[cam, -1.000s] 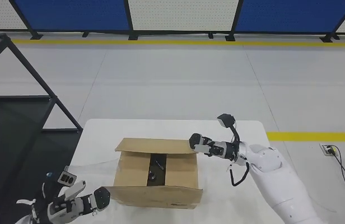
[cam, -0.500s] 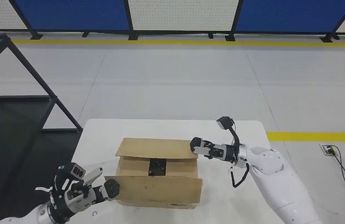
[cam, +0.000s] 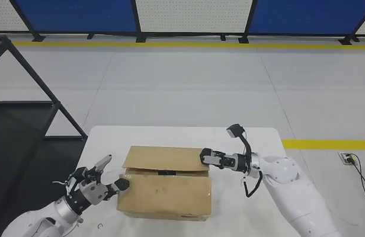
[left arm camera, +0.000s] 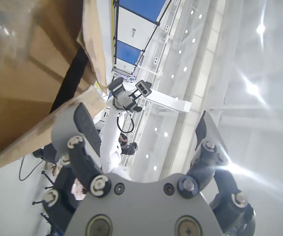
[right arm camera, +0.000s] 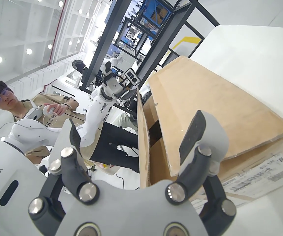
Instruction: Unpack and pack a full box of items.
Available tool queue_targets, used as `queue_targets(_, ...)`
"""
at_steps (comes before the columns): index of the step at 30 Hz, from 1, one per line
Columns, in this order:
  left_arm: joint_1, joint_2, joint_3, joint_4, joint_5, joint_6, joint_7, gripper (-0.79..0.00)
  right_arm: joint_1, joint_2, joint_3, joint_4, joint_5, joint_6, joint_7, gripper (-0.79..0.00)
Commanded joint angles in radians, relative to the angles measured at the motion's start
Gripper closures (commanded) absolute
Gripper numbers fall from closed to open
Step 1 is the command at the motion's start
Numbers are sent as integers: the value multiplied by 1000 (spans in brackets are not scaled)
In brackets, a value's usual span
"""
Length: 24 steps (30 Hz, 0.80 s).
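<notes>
The left gripper (left arm camera: 141, 114) has its fingers (left arm camera: 87, 128) spread wide, with nothing held. One pad lies against a flap edge of the cardboard box (cam: 165, 191). The right gripper (right arm camera: 134, 119) is also spread and holds nothing, and the box's other end is just past its fingertips. Between the two grippers the box sits on the white table (cam: 99, 139), with a narrow dark slit between its two top flaps.

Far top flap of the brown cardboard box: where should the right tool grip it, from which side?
Probably its short end edge beside the right tool, approached from that end. The far top flap of the brown cardboard box is a thin sheet, raised, so that edge is exposed for the tool to straddle.
</notes>
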Motion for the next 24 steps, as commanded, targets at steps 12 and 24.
queue_targets(12,-36,-9,29,23,-14,8,99,-785,30,-3,-15,35,147,222,153,-785)
queue_targets(24,-41,-12,30,18,-5,-8,92,-785,29,0,-11,32,97,214,111,-785)
